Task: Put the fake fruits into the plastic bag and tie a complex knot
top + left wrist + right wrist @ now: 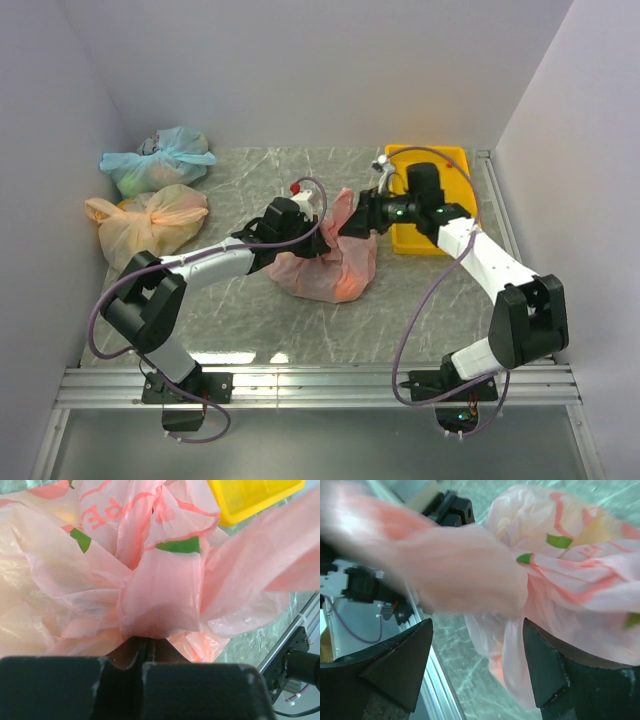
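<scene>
Fingers (60,690) of left gripper (142,652) pressed together, pinching a gathered fold of plastic bag (335,270) lying mid-table. Right gripper (477,627) spread wide, blurred pink strip of bag crossing just above the gap; contact with either pad unclear. Visible from top view: yellow tray (455,165) at 2 o'clock from the bag, blue-green tied bag (160,160) and peach tied bag (150,222) at 10 o'clock.

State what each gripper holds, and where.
Left gripper pinches the thin salmon-pink plastic bag by a bunched fold; right gripper stands open, holding nothing.
</scene>
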